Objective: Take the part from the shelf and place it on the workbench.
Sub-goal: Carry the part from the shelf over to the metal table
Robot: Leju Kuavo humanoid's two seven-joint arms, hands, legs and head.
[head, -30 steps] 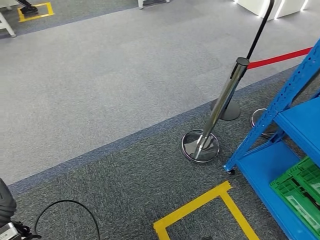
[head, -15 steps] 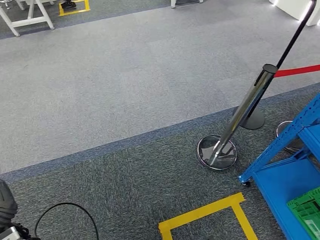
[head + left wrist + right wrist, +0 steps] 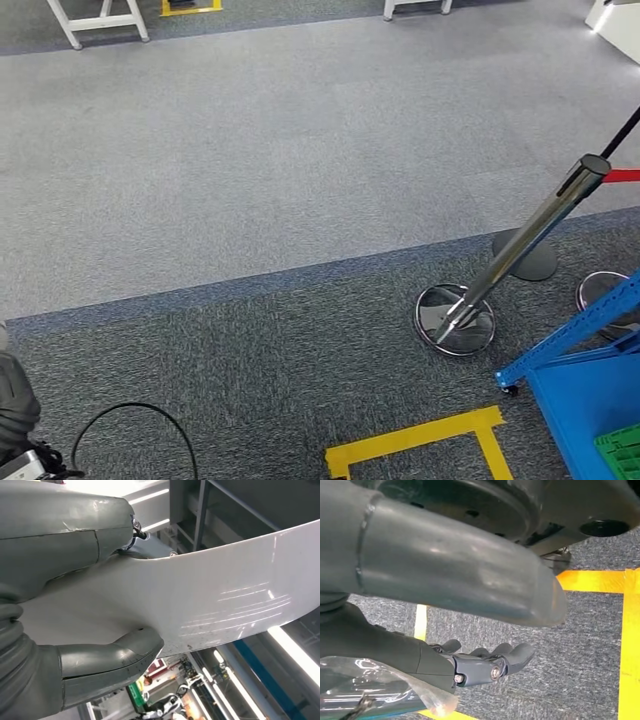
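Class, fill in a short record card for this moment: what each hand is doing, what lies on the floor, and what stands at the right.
left hand: grips a white curved part
right hand: hangs above carpet, fingers loosely curled, holding nothing
floor: grey carpet, yellow tape outline, black cable loop
right side: chrome barrier post, corner of blue shelf

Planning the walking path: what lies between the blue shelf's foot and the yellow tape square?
Bare dark carpet separates the blue shelf from the yellow tape square, in the head view.
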